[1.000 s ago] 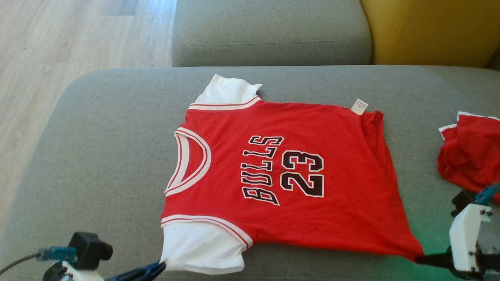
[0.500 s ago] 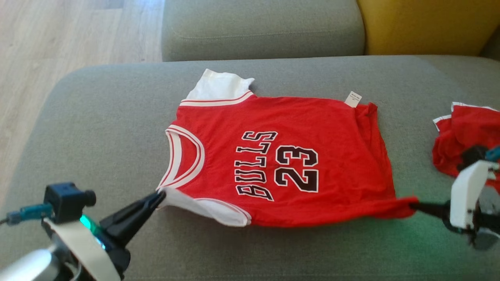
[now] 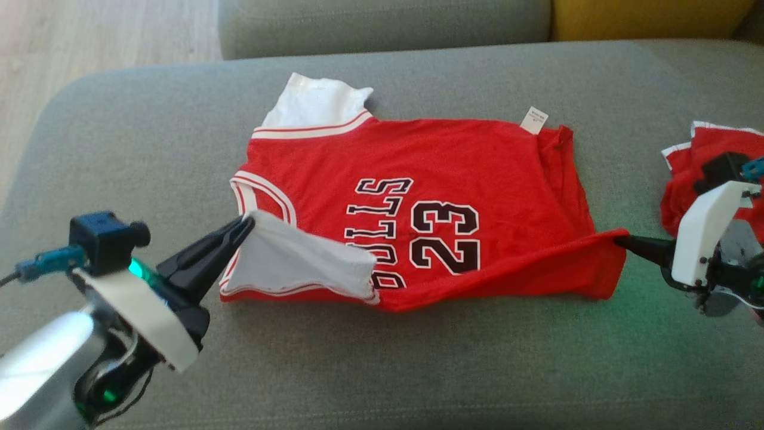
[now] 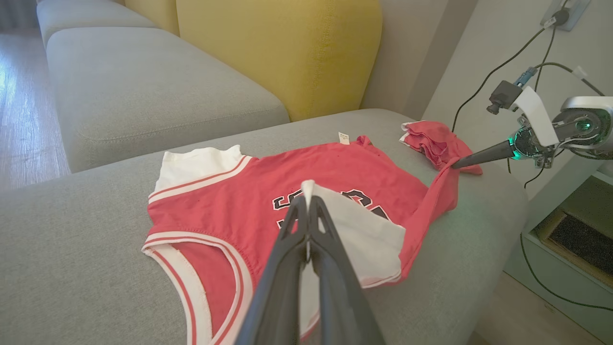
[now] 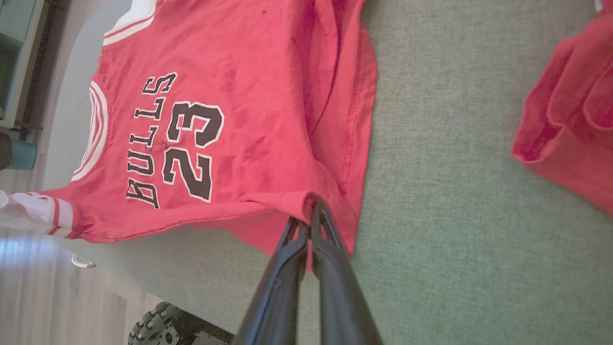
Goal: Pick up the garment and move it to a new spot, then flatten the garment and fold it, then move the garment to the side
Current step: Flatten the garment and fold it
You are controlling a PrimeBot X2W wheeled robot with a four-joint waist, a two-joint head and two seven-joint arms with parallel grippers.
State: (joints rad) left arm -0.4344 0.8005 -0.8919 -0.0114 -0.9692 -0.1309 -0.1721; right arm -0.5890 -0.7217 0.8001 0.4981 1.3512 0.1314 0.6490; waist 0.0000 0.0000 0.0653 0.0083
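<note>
Two corners of the red cotton jersey (image 3: 477,155), white-sleeved and lettered in black, were held raised off the grey fabric sofa seat (image 3: 149,149), apparently so that its near edge could be carried over toward the far edge as a fold. The rest of the jersey was spread flat mid-seat. The left gripper (image 3: 245,224) was clamped tight on the near white sleeve (image 3: 298,263). The right gripper (image 3: 618,240) was pinched together on the near hem corner (image 3: 600,263). A crumpled red garment (image 3: 680,203) was left apart at the far right.
</note>
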